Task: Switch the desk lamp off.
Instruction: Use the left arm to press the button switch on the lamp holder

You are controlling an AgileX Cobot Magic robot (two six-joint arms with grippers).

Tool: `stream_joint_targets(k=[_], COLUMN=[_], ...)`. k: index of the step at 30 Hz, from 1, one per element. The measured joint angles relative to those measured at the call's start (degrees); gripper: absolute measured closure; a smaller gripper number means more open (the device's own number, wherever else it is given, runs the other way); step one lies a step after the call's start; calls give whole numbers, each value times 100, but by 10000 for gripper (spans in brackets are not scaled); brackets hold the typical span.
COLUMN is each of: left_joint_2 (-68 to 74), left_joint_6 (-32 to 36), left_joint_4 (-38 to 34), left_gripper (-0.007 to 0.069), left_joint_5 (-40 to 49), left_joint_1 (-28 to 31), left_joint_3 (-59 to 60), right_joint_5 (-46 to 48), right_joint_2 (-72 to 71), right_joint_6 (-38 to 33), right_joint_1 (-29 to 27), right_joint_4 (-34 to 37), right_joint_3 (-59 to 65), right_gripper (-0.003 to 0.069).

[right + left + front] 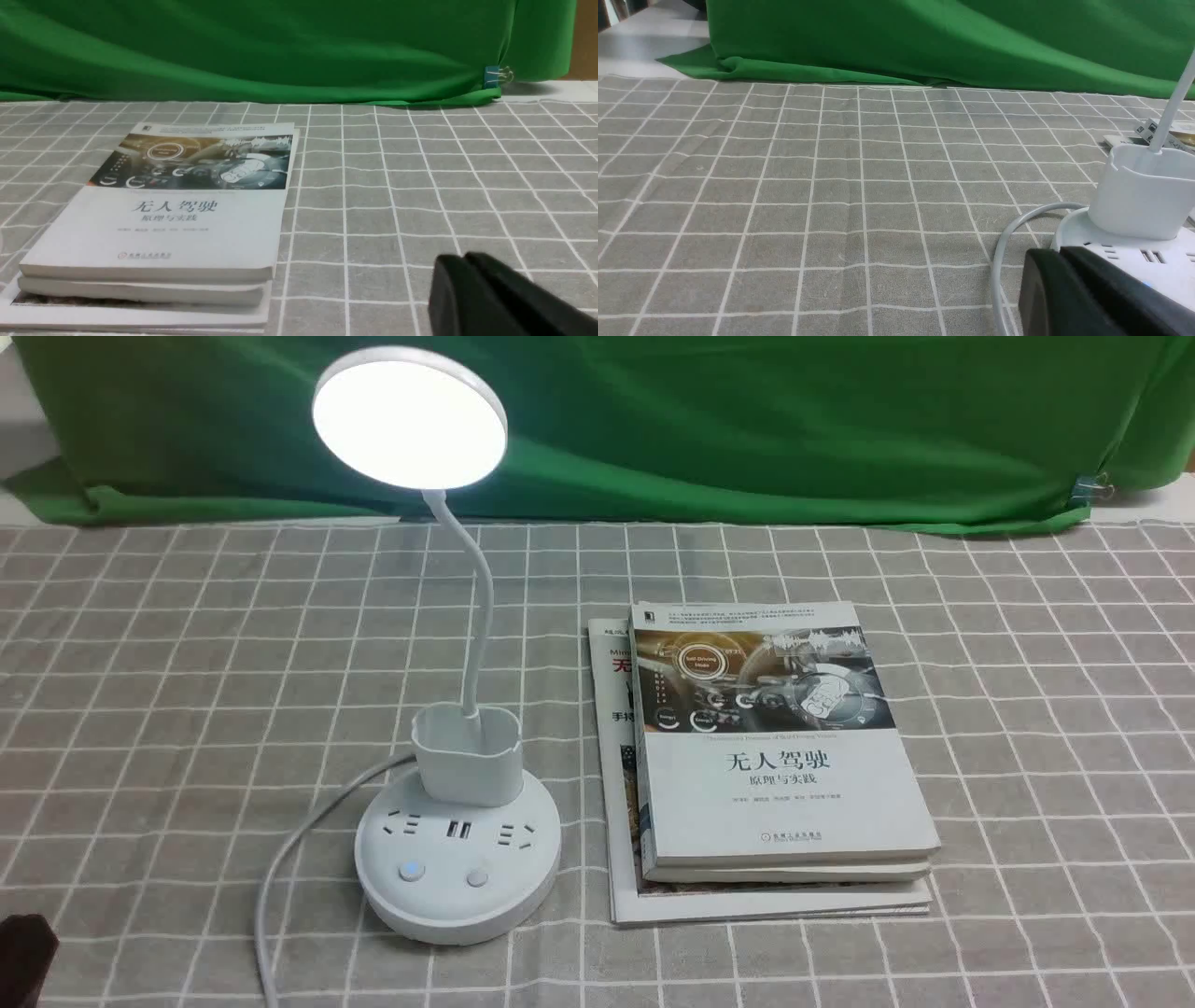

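The left gripper, fingers pressed together, sits well left of the book stack, at the near edge of the checked cloth. The desk lamp stands just left of the book stack, its long axis upright. The neck climbs from the cup, curving left, and the lit disc head faces the robot. Its 2 buttons also face the robot, the left button glowing blue. The right gripper, likewise closed tight, has the book stack to its left.
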Motion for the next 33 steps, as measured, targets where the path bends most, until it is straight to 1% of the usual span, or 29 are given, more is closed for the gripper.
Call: stream_joint_targets(k=[6,11,12,15,16,17,18,19,21,22,24,27,30,32,33], left_joint_2=[0,0,0,0,0,0,0,0,0,0,0,-5,116,566,618], left_joint_6=[0,0,-43,-199,-206,-286,-298,-372,-443,-441,-464,-464,-484,-502,-502], left_joint_4=[-29,-474,-863,-1722,-1776,-2214,-2267,-2773,-3046,-3066,-3197,-3177,-2916,-2564,-2531], left_gripper=[624,624,624,624,624,624,624,624,624,624,624,624,624,624,624], left_joint_5=[0,-88,-234,-505,-529,-738,-790,-1019,-1254,-1254,-1625,-1647,-951,-311,-174], left_joint_1=[0,0,0,0,0,0,0,0,0,0,0,0,0,0,0], left_joint_3=[0,0,0,0,0,0,0,0,0,0,0,0,-355,-904,-960], right_joint_5=[0,0,0,0,0,0,0,0,0,0,0,0,0,0,0], right_joint_2=[0,0,0,0,0,0,0,0,0,0,0,0,0,0,0], right_joint_6=[0,0,0,0,0,0,0,0,0,0,0,0,0,0,0], right_joint_1=[0,0,0,0,0,0,0,0,0,0,0,0,0,0,0], right_joint_4=[0,0,0,0,0,0,0,0,0,0,0,0,0,0,0], right_joint_3=[0,0,0,0,0,0,0,0,0,0,0,0,0,0,0], right_gripper=[622,622,622,622,622,622,622,622,622,622,622,622,622,622,622])
